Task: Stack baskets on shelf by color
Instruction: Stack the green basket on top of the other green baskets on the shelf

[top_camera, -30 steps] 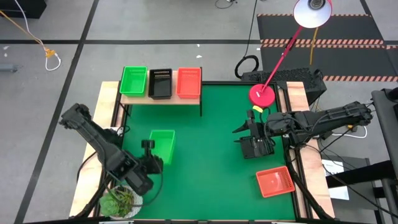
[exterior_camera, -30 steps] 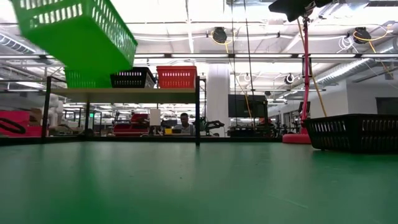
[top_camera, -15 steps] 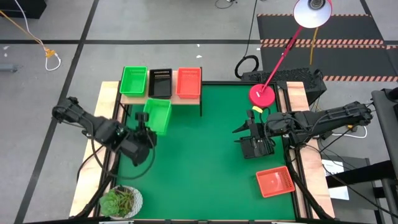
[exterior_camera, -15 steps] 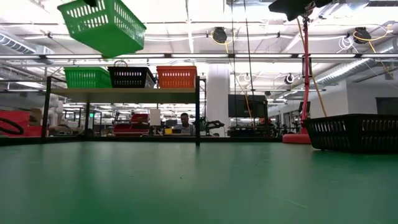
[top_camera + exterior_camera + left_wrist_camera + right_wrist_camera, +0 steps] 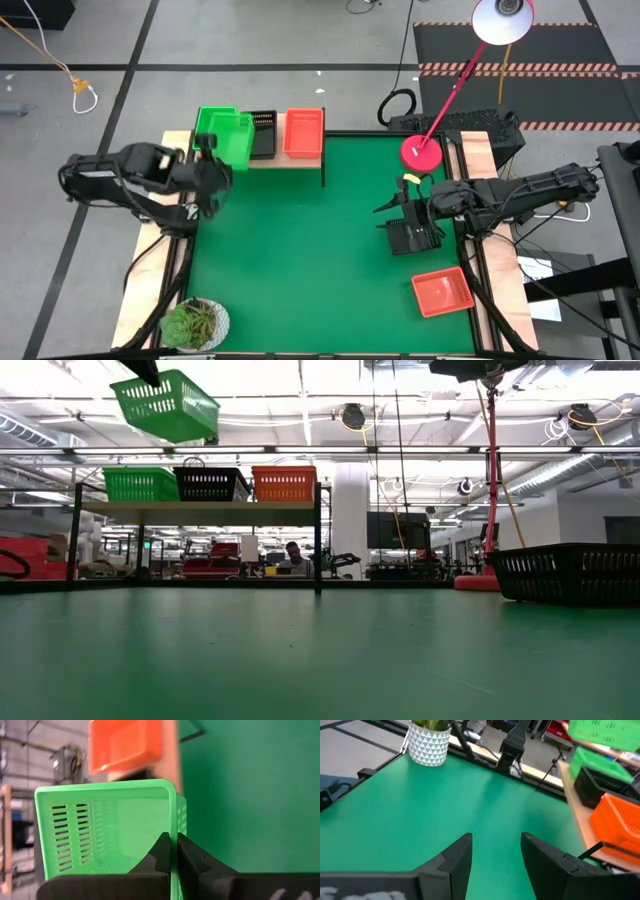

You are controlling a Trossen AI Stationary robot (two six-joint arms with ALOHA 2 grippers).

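Note:
My left gripper point(image 5: 172, 840) is shut on a green basket point(image 5: 230, 137) and holds it in the air over the left end of the wooden shelf point(image 5: 295, 160). The basket hangs above another green basket point(image 5: 140, 484) standing on the shelf. A black basket point(image 5: 262, 133) and a red-orange basket point(image 5: 304, 132) stand beside that one on the board. At the table's right, my right gripper point(image 5: 496, 842) is open in the air above a second black basket point(image 5: 412, 238) that rests on the mat. Another red-orange basket point(image 5: 441, 292) lies at the near right. My left gripper pinches one side wall of the green basket at its rim point(image 5: 173, 822), one finger inside the basket and one outside. It comes slanting down from the table's left side. The basket is lifted clear, tilted, above the shelf point(image 5: 165, 405).
A potted plant point(image 5: 195, 325) stands at the near left corner. A red lamp base point(image 5: 422, 152) sits at the far right, its pole rising high above it. Bare green mat point(image 5: 310, 250) spreads in the middle. Pale wooden rails run along both sides.
My left gripper has carried the green basket up and toward the far edge, from over the table's left part to above the shelf's left end. The basket has turned along the way and stays clear of everything.

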